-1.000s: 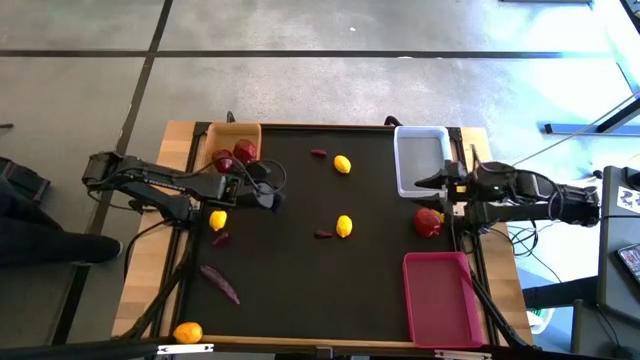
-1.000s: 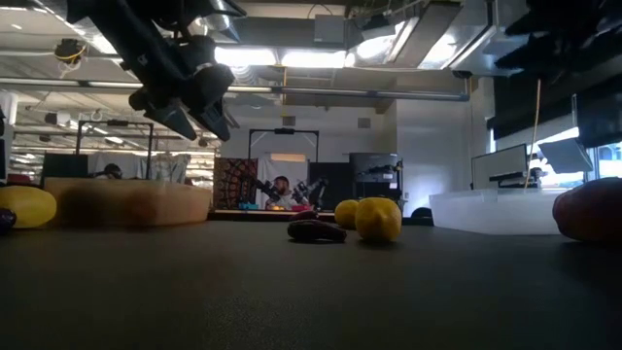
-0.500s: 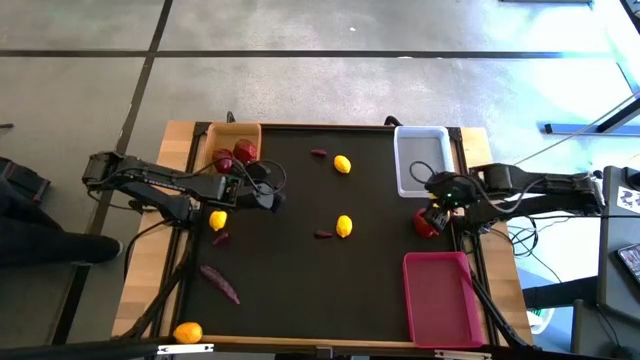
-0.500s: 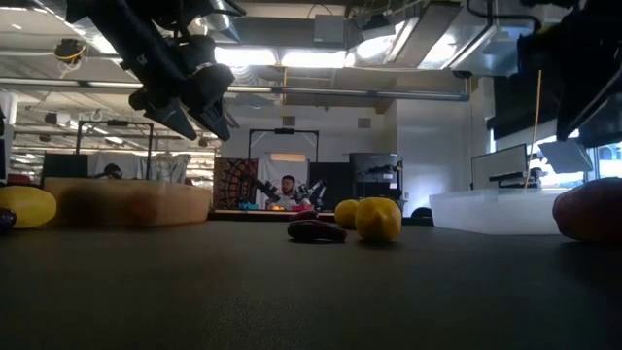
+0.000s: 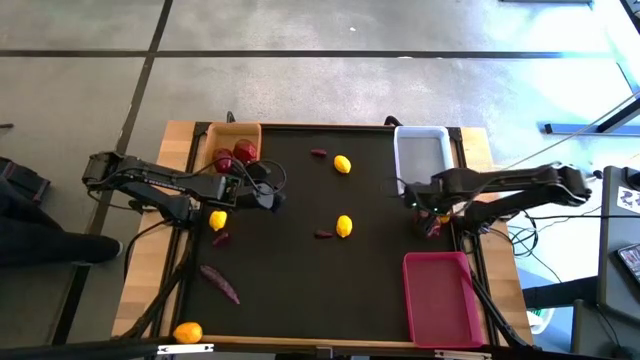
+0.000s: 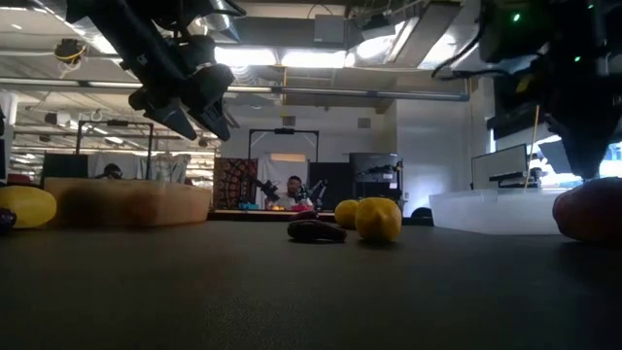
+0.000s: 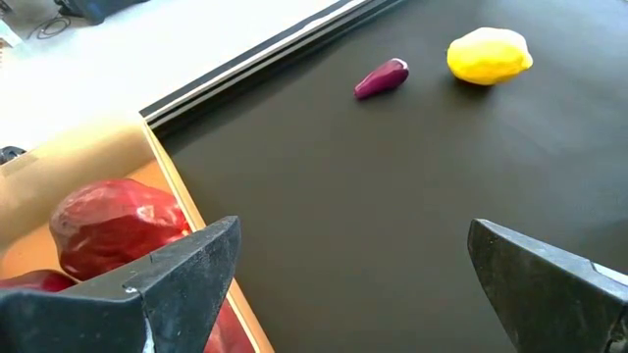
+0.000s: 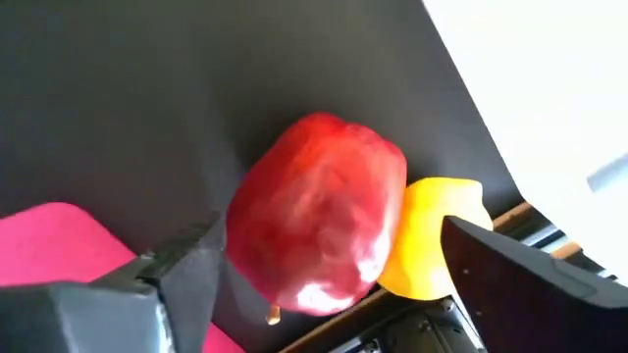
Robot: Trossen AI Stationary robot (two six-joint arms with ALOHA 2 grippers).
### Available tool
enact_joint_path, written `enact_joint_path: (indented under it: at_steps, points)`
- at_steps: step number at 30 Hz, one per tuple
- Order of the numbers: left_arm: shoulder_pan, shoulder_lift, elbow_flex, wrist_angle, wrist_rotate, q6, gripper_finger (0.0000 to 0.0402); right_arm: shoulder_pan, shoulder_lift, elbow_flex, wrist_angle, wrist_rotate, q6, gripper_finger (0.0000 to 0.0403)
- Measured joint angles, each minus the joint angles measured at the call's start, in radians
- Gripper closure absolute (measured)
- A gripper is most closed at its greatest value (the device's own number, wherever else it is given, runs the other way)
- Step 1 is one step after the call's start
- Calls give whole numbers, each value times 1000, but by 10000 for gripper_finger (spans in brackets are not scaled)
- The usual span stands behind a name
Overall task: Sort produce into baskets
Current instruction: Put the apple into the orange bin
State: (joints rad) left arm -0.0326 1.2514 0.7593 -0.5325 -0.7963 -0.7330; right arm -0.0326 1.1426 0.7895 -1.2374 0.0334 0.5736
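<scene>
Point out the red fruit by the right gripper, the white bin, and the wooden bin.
red fruit point(image 8: 319, 211), right wrist view, middle of its skin.
white bin point(image 5: 421, 156), high view, bare floor.
wooden bin point(image 5: 232, 131), high view, bare floor near the far wall.

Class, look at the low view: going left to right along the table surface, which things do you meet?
Yellow fruit → wooden bin → purple piece → yellow lemon → white bin → red fruit.

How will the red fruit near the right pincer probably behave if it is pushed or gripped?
The red fruit is rounded, so it may roll when pushed. Its skin looks glossy, so the open right pincer might slip on it. A yellow fruit sits against it and may move too.
</scene>
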Motion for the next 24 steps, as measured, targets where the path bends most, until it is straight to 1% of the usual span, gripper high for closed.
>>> enact_joint_path:
  at_steps: [2, 5, 8, 12, 17, 24]
  points:
    - [0, 0, 0, 0, 0, 0, 9, 0, 41, 0, 2, 0, -5, 50]
    - [0, 0, 0, 0, 0, 0, 9, 0, 100, 0, 4, 0, -10, 40]
    - [0, 0, 0, 0, 0, 0, 9, 0, 150, 0, 6, -1, -24, 40]
    - [0, 0, 0, 0, 0, 0, 9, 0, 207, 0, 10, -1, -33, 52]
    - [0, 0, 0, 0, 0, 0, 9, 0, 255, 0, 9, 0, -63, 86]
    - [0, 0, 0, -1, 0, 0, 9, 0, 254, 3, 8, 2, -108, 163]
